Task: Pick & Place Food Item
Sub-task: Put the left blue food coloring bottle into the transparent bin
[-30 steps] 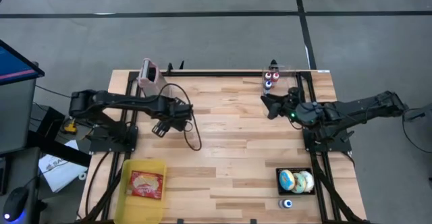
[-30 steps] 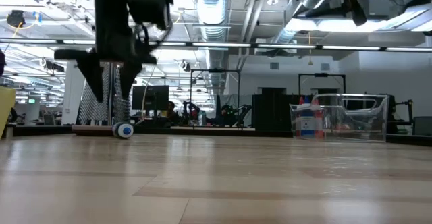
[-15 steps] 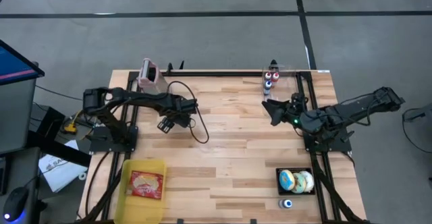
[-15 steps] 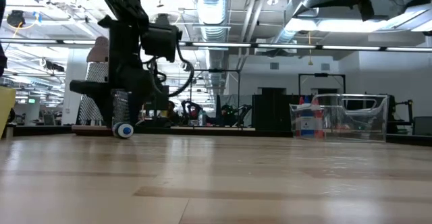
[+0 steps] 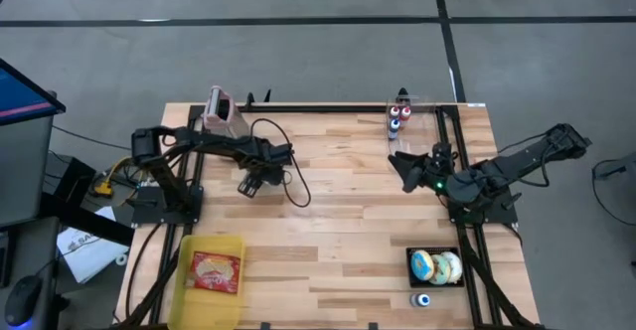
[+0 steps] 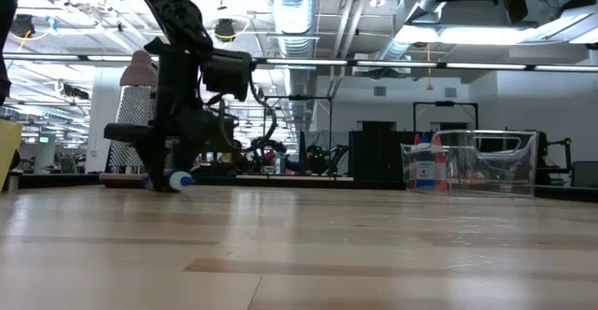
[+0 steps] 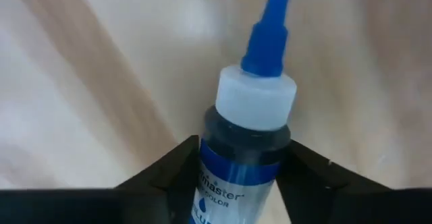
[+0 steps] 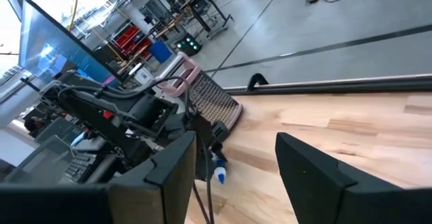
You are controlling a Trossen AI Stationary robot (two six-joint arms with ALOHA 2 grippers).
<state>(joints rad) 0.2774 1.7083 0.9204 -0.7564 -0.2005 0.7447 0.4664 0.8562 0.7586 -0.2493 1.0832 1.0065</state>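
While gripped, bottle [image 7: 244,143] mid-table [image 5: 348,221].

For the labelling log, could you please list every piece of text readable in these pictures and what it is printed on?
"master": on the bottle label between the left claw's fingers; its start is hidden.
"COLOR": smaller line under it, same label.
Small bottles at the far edge: labels too small to read.
Packet in the yellow tray: print too small to read.

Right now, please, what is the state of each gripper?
Left gripper: closing around a blue-capped bottle lying on the table; firm grip cannot be told.
Right gripper: open, empty, above the table.
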